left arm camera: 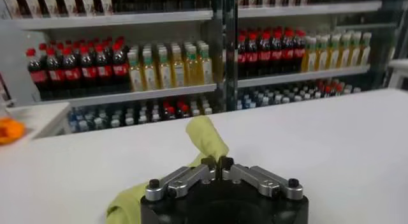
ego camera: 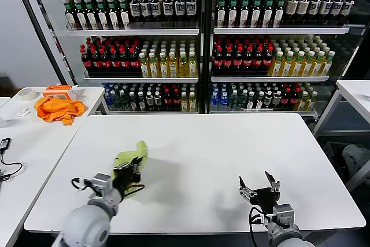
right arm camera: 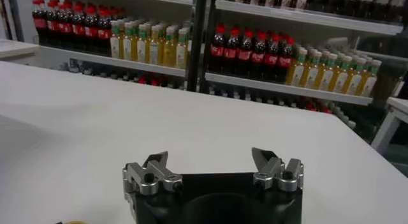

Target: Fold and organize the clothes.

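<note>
Soft, thin, light T-shirt (ego camera: 132,155), bunched into a narrow wad on the white table (ego camera: 231,148) toward its left front; likely to sag and slip, best pinched at a hem or shoulder edge. Long axis running away from the robot. Left gripper (ego camera: 128,172) closed near its far end; right gripper (ego camera: 258,184) open, empty

White worktop (ego camera: 219,154), matte, rectangular, rounded corners. Behind it: two glass-fronted shelving units (ego camera: 202,39) with a black centre post, white shelves stocked in rows with bottles (ego camera: 248,56), caps red, yellow-green and dark. To the left, a second white table (ego camera: 23,143) carrying an orange cloth (ego camera: 55,109), a roll of tape (ego camera: 26,93), an orange-and-white box (ego camera: 59,91) and a black cable (ego camera: 7,160). To the right, another white table (ego camera: 354,92) on thin legs. Lighting even, overhead.
</note>
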`<state>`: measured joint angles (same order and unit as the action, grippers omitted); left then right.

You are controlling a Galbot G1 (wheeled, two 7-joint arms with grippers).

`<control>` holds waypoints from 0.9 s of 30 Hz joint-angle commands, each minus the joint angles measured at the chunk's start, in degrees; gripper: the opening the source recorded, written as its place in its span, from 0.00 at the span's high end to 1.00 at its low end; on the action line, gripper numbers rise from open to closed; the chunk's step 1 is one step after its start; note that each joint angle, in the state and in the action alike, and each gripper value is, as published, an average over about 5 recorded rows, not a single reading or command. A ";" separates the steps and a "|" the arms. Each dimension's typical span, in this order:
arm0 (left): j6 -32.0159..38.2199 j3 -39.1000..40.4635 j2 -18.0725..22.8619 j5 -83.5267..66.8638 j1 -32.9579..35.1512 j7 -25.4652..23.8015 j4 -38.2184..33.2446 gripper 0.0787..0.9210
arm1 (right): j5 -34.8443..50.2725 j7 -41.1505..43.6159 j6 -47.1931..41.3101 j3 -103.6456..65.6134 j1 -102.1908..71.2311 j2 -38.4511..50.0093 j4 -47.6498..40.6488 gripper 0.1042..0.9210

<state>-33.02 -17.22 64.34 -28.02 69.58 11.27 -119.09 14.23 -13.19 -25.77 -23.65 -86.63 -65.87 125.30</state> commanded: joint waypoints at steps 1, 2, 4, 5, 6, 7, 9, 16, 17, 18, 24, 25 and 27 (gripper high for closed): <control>0.37 6.68 7.71 -4.36 -7.05 5.40 5.02 0.90 | 0.14 -0.61 -0.50 -0.22 -0.24 -0.04 0.36 0.12; 0.81 6.82 7.51 -4.67 -7.32 5.21 5.22 0.87 | 0.27 -0.80 -0.76 -0.17 -0.14 0.04 0.41 0.12; 1.83 6.81 6.47 -4.67 -7.59 4.31 5.31 0.80 | 0.58 -0.97 -1.23 -0.01 0.38 0.33 0.40 0.12; 2.32 6.62 5.74 -4.74 -7.60 3.92 5.12 0.78 | 0.76 -0.97 -1.36 0.14 0.80 0.48 0.29 0.12; 2.57 6.26 5.00 -4.81 -7.57 3.56 4.74 0.74 | 1.00 -0.94 -1.42 0.41 1.35 0.61 0.13 0.12; 2.77 5.67 4.17 -4.92 -7.50 3.17 4.12 0.71 | 1.48 -0.95 -1.46 0.81 2.03 0.67 -0.06 0.12; 3.35 3.65 2.43 -4.99 -7.01 2.27 2.32 0.63 | 3.29 -1.01 -1.44 2.07 3.58 0.67 -0.52 0.12; 10.59 -12.29 -6.46 3.99 1.96 -6.04 0.20 0.39 | 19.76 -1.27 -2.72 11.28 11.89 -1.14 -2.31 0.12; 11.42 -14.63 -7.33 5.19 3.74 -6.74 0.42 0.36 | 21.49 -1.45 -3.35 13.35 13.49 -1.85 -2.75 0.12; 11.94 -16.56 -7.92 5.86 5.40 -7.09 0.52 0.32 | 22.75 -1.71 -3.98 15.39 14.95 -2.55 -3.24 0.12; 12.67 -23.43 -7.39 7.46 13.03 -7.31 -1.27 0.14 | 26.07 -5.42 -7.26 27.55 22.91 -6.22 -7.84 0.12; 12.65 -24.10 -7.19 7.70 13.70 -7.35 -1.35 0.13 | 26.98 -6.56 -7.38 28.95 24.12 -6.68 -8.81 0.12; 12.54 -25.42 -6.93 7.85 14.48 -7.45 -1.17 0.12 | 29.51 -9.27 -7.46 31.02 26.26 -7.48 -10.86 0.12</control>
<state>-23.49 -30.71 60.09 -24.37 74.90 6.62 -119.12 33.40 -17.03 -30.66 -6.61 -71.29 -69.83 120.05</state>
